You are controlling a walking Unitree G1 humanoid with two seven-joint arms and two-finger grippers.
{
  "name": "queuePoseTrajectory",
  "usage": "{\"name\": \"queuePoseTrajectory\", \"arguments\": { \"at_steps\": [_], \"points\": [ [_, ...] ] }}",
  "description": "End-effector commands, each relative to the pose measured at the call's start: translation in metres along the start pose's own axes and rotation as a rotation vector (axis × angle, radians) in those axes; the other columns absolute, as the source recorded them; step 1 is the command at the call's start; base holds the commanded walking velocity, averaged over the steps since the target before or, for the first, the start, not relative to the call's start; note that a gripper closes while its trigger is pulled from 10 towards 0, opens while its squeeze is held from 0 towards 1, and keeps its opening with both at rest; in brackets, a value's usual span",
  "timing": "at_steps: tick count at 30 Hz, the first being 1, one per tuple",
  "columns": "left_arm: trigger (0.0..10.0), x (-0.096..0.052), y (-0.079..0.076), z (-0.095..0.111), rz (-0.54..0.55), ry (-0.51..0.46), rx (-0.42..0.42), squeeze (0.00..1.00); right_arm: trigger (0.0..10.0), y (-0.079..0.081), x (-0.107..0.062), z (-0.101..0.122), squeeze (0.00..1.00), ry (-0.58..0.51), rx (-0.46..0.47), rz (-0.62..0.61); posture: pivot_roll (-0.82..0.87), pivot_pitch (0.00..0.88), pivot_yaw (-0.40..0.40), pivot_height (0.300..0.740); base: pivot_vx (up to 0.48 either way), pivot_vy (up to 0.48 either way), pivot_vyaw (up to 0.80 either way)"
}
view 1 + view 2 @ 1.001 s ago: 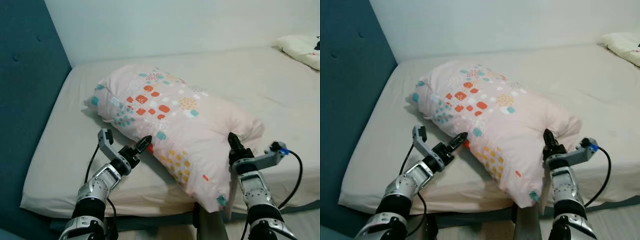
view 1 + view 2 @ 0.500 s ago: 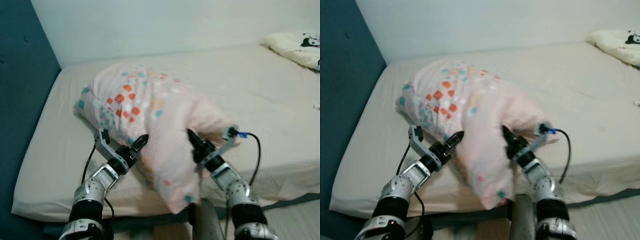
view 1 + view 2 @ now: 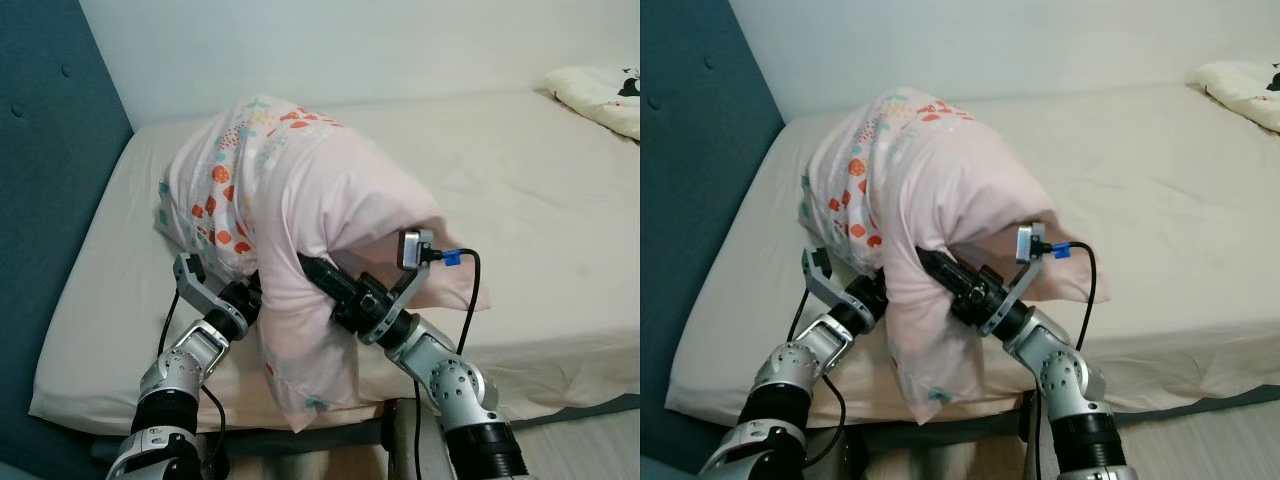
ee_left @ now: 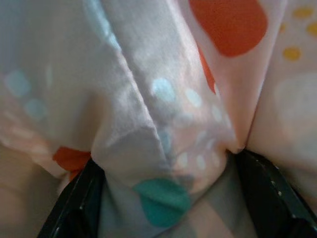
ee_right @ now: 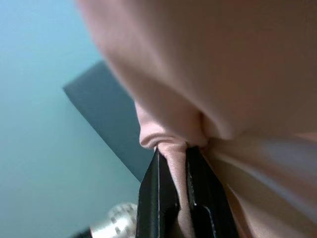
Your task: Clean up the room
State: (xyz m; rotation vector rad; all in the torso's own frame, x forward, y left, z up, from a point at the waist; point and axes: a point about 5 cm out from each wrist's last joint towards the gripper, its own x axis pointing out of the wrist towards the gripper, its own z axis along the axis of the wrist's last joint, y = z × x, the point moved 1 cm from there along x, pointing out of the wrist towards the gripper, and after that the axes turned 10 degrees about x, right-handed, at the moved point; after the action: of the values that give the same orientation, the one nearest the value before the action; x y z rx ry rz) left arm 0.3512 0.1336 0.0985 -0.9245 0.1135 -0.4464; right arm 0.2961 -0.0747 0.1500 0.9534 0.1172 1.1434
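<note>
A pink pillow (image 3: 300, 180) with orange, teal and yellow spots is raised off the beige bed (image 3: 540, 190) near its front edge, and its lower end hangs over the edge. My right gripper (image 5: 181, 163) is shut on a fold of the pillow's fabric, reaching under its raised side (image 3: 312, 268). On the pillow's other side, my left gripper (image 4: 168, 198) is pushed into it. Its fingers (image 4: 74, 208) stand wide apart, with bunched fabric bulging between them. The pillow hides my left gripper's fingertips in the eye views.
A teal padded headboard (image 3: 50, 150) runs along the left side of the bed. A white wall (image 3: 350, 50) stands behind it. A cream pillow or blanket (image 3: 600, 95) lies at the far right corner. Bare mattress stretches to the right.
The pillow lay flat on the bed and now stands bunched upward. My right gripper lifted the fabric it held and drew it to the left. The left gripper stayed at the pillow's edge.
</note>
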Motion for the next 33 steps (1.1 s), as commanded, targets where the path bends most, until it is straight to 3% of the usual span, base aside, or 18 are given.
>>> {"name": "queuePoseTrajectory", "arguments": {
  "at_steps": [1,2,3,4,5,7,9,21,23,25,26,28,29,33],
  "points": [
    [5.5,0.006,-0.013,0.005,-0.083,-0.025,-0.022,0.00,0.0,-0.002,0.004,-0.014,0.00,0.060,0.022,-0.012,-0.03,0.099,0.028,0.469,0.000,0.000,0.00],
    [0.0,0.006,-0.019,0.004,-0.124,-0.039,-0.072,0.00,0.0,-0.003,-0.002,-0.016,0.00,0.062,0.021,-0.047,-0.04,0.102,0.030,0.469,0.000,0.000,0.00],
    [0.0,0.006,-0.019,0.004,-0.124,-0.039,-0.072,0.00,0.0,-0.003,-0.002,-0.016,0.00,0.062,0.021,-0.047,-0.04,0.102,0.030,0.469,0.000,0.000,0.00],
    [0.0,0.007,-0.023,0.004,-0.150,-0.066,-0.136,0.00,0.0,-0.002,-0.007,-0.016,0.00,0.056,0.021,-0.070,-0.05,0.102,0.028,0.469,0.000,0.000,0.00],
    [0.0,0.007,-0.023,0.004,-0.150,-0.066,-0.136,0.00,0.0,-0.002,-0.007,-0.016,0.00,0.056,0.021,-0.070,-0.05,0.102,0.028,0.469,0.000,0.000,0.00],
    [0.0,0.008,-0.033,0.005,-0.214,-0.113,-0.253,0.00,0.0,-0.001,-0.017,-0.013,0.00,0.044,0.015,-0.108,-0.05,0.104,0.027,0.469,0.000,0.000,0.00],
    [0.0,0.009,-0.036,0.006,-0.233,-0.124,-0.283,0.00,0.0,-0.001,-0.019,-0.012,0.00,0.043,0.012,-0.120,-0.05,0.104,0.027,0.469,0.000,0.000,0.00],
    [0.0,0.014,-0.051,0.006,-0.301,-0.141,-0.349,0.00,0.0,-0.019,-0.036,-0.021,0.00,0.095,-0.008,-0.285,-0.06,0.101,0.024,0.469,0.000,0.000,0.00],
    [0.0,0.015,-0.051,0.006,-0.303,-0.138,-0.344,0.00,0.0,-0.025,-0.039,-0.024,0.00,0.113,-0.017,-0.338,-0.06,0.099,0.026,0.469,0.000,0.000,0.00],
    [0.0,0.018,-0.053,0.012,-0.303,-0.136,-0.309,0.00,0.0,-0.039,-0.051,-0.032,0.00,0.185,-0.057,-0.478,-0.07,0.097,0.027,0.469,0.000,0.000,0.00],
    [0.0,0.018,-0.053,0.012,-0.303,-0.136,-0.309,0.00,0.0,-0.039,-0.051,-0.032,0.00,0.185,-0.057,-0.478,-0.07,0.097,0.027,0.469,0.000,0.000,0.00],
    [0.0,0.023,-0.057,0.025,-0.303,-0.150,-0.236,0.00,0.0,-0.049,-0.061,-0.036,0.00,0.238,-0.091,-0.578,-0.07,0.094,0.028,0.469,0.000,0.000,0.00],
    [0.0,0.029,-0.063,0.039,-0.301,-0.164,-0.155,0.00,0.0,-0.053,-0.068,-0.037,0.00,0.260,-0.118,-0.619,-0.07,0.094,0.028,0.469,0.000,0.000,0.00],
    [0.0,0.032,-0.067,0.050,-0.294,-0.180,-0.101,0.00,0.0,-0.056,-0.071,-0.035,0.00,0.252,-0.131,-0.657,-0.07,0.091,0.028,0.469,0.000,0.000,0.00]
  ]
}}
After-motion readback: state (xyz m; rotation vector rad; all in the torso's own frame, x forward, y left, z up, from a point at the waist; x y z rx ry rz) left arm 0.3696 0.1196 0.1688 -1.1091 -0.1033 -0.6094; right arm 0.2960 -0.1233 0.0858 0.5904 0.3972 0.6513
